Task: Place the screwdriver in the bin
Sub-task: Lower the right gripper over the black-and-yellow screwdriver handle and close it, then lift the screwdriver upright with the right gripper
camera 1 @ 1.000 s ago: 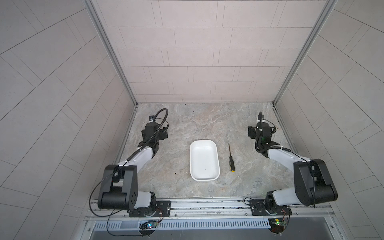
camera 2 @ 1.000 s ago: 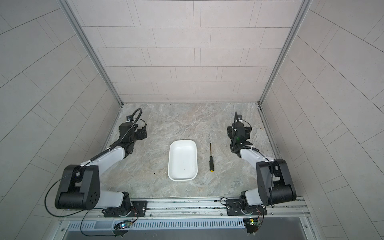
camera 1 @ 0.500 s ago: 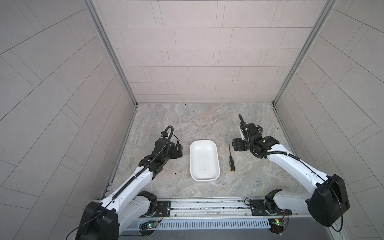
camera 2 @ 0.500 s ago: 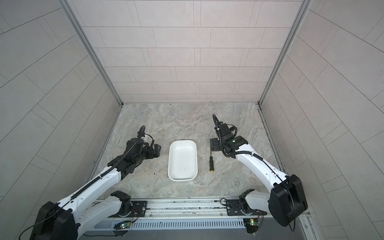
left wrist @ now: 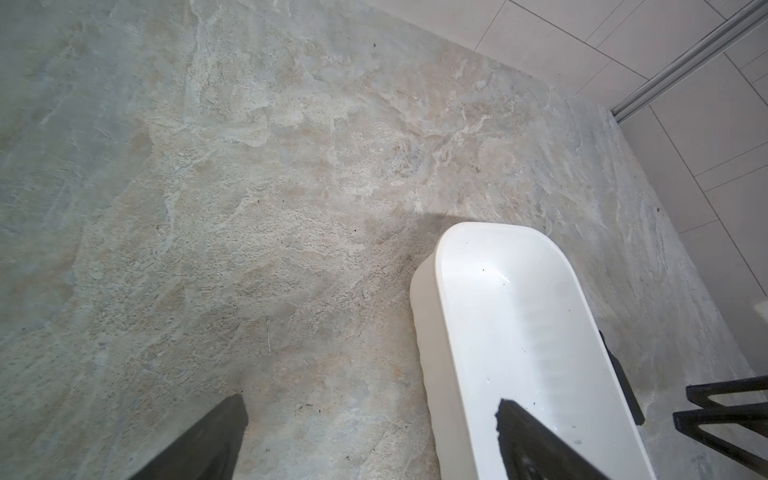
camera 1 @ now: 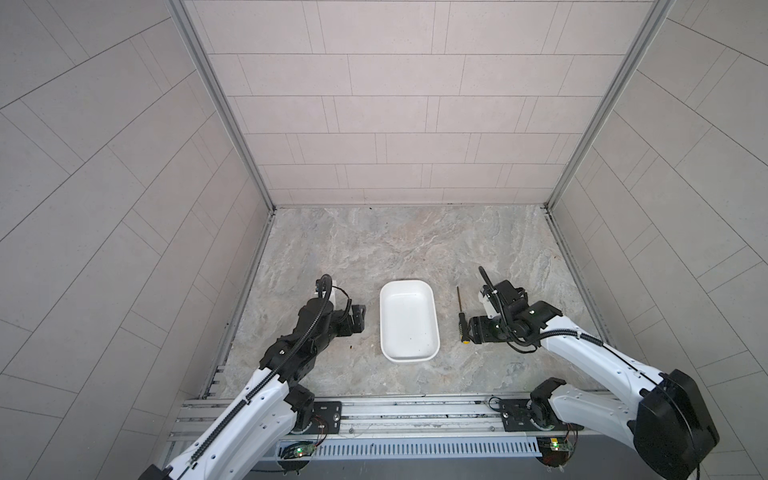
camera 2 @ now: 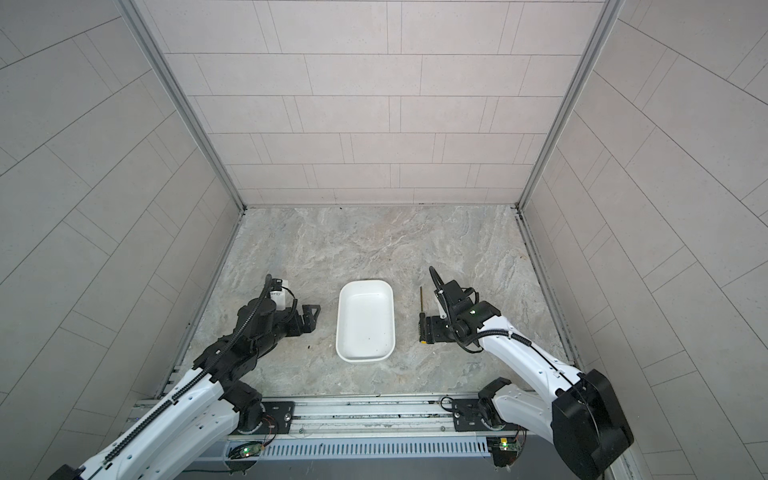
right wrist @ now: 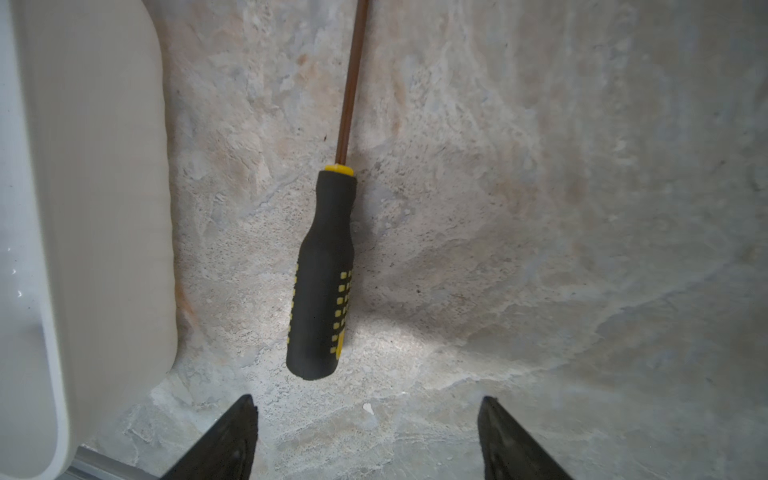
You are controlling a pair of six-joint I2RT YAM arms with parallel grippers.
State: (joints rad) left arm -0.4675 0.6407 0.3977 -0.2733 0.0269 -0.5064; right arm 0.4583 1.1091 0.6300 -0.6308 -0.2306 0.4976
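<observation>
Stereo pair sits high above the front rail (camera 1: 415, 411), angled down and forward. Both top views share the whole desk (camera 1: 374, 249), both arms and the back wall (camera 1: 395, 104). Left wrist camera is close over the desk, looking along the bin (left wrist: 519, 324). Right wrist camera is closer still, looking along the screwdriver (right wrist: 322, 282). Both wrist views catch the bin.

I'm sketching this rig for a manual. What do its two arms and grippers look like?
The left arm and right arm have smooth white link shells, black joints and wrists. A black ribbed cable runs along each and loops over the wrist. The left gripper and right gripper carry flat, matte black, tapered fingers.
</observation>
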